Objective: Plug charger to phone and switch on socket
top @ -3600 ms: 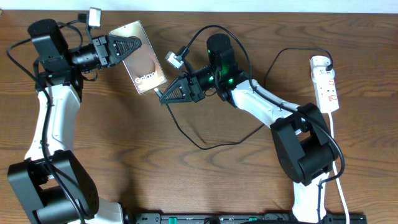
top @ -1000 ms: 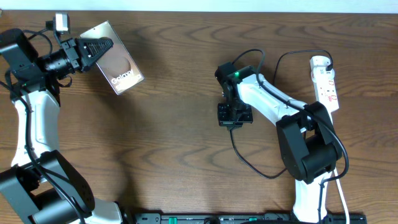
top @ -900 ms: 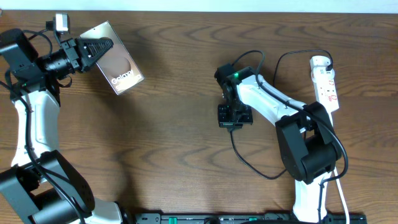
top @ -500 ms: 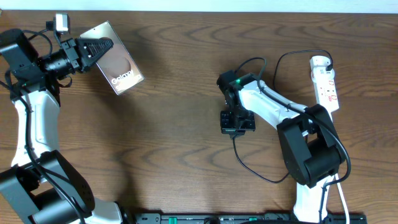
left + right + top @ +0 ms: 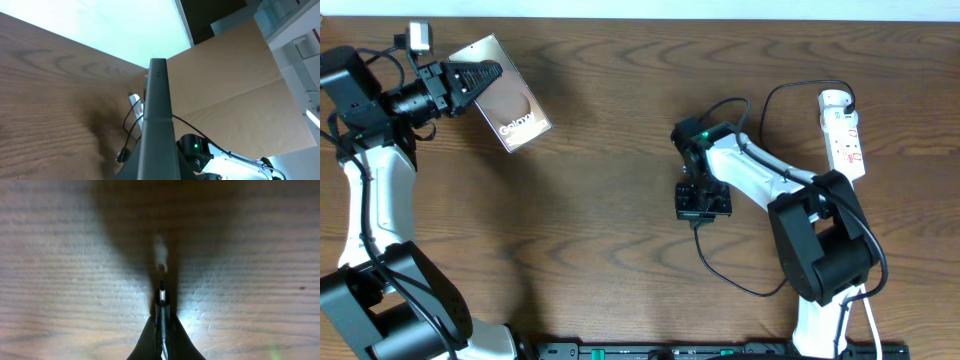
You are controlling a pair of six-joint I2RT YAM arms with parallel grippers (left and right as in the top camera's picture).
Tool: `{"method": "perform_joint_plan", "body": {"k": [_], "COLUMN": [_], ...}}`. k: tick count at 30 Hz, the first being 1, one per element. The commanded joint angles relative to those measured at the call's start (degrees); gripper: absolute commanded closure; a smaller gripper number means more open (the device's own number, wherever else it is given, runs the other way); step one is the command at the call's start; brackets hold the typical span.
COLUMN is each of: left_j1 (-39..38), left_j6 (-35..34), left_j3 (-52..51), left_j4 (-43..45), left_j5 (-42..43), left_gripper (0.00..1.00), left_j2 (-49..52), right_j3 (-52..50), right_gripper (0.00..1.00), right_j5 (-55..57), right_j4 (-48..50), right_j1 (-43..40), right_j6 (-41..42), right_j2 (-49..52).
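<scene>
You have the brown wood-grain table (image 5: 600, 220) filling the overhead view. The left arm (image 5: 375, 200) reaches to the far left corner. There the left jaws are closed on one end of the phone (image 5: 510, 105), held tilted with its tan screen and white lettering facing up. The right arm (image 5: 760, 180) bends in from the right. The right jaws point straight down near the middle of the table, pinched shut on the free end of the charger (image 5: 800, 83). Its thin black cable loops back to the socket (image 5: 845, 133), which lies at the far right edge.

Only your right wrist view shows the plug tip (image 5: 161, 294): a thin sliver between the closed jaws, aimed at the wood over a dark shadow. Whether it touches the table, you cannot tell. Only your left wrist view shows the phone edge-on, as a dark grey slab. It also shows the room beyond the table: a brown cardboard sheet (image 5: 225, 90) and a bright pale surface (image 5: 100, 25).
</scene>
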Motion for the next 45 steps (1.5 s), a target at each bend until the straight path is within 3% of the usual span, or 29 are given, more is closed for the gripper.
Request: {"method": "perform_joint_plan", "body": {"k": [1,20,31,45], "left_j1": [0.1,0.1,0.1,0.1], "left_j6": [-0.5,-0.5,-0.5,-0.5], "left_j3": [0.1,0.1,0.1,0.1], "left_j4": [0.2,0.2,0.2,0.2], "left_j5": [1.8,1.8,1.8,1.8], "left_gripper": [0.93,0.93,0.93,0.93], "left_j2": [-0.6,-0.6,-0.6,-0.6], "right_j3": [-4.4,-5.8,-5.8,-5.8], "right_gripper": [0.99,0.99,0.99,0.99], "right_j5": [0.6,-0.5,5.8,5.8], "right_j4": [1.7,3.0,-0.3,-0.3], "right_j1": [0.4,0.4,0.4,0.4], "right_j6": [1.7,2.1,4.3,4.3], "right_j2": [1.9,1.9,1.9,1.9]}}
